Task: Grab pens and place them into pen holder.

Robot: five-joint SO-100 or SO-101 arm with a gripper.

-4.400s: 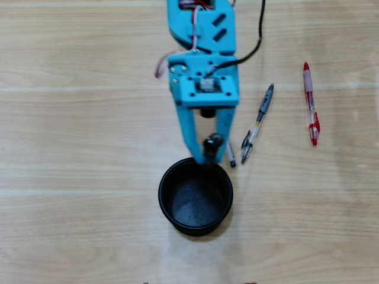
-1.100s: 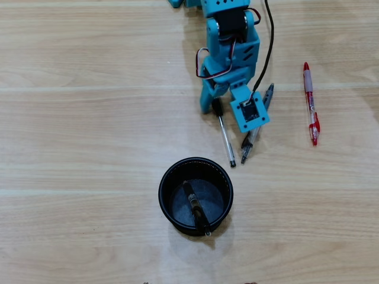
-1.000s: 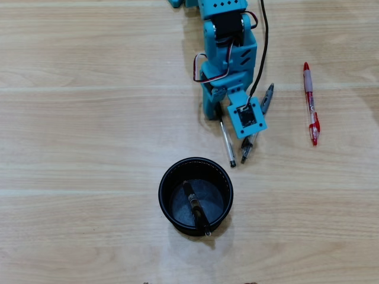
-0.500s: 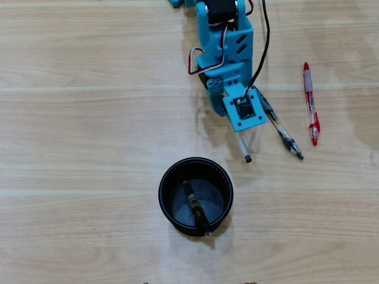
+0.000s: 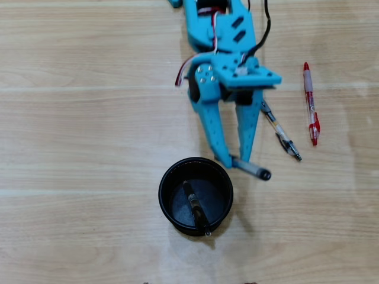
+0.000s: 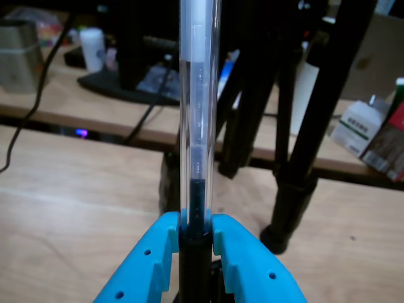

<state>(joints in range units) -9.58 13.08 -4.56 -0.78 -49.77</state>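
1. Overhead: gripper [image 5: 235, 162] pinches the clear black-capped pen [image 5: 256, 171] near one end, beside the pen holder [image 5: 172, 177] rim; black pen [image 5: 194, 207] inside; grey-sleeved pen [image 5: 279, 131] and red-and-white pen [image 5: 310, 105] on the table. Risk: the pen catches the rim.
2. Wrist: jaws clamp the clear black-capped pen [image 6: 197, 120] low; leverage could swing it.

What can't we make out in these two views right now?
- Held pen, overhead view: the gripper covers a little of it; its full length is foreshortened.
- Same pen, wrist view: top cut off by the frame edge.
- Grey-sleeve pen, overhead view: upper end hidden under the arm.
- Holder, overhead view: the black pen inside blends into the dark; its lower end is unclear.
- Red pen: printing too small.
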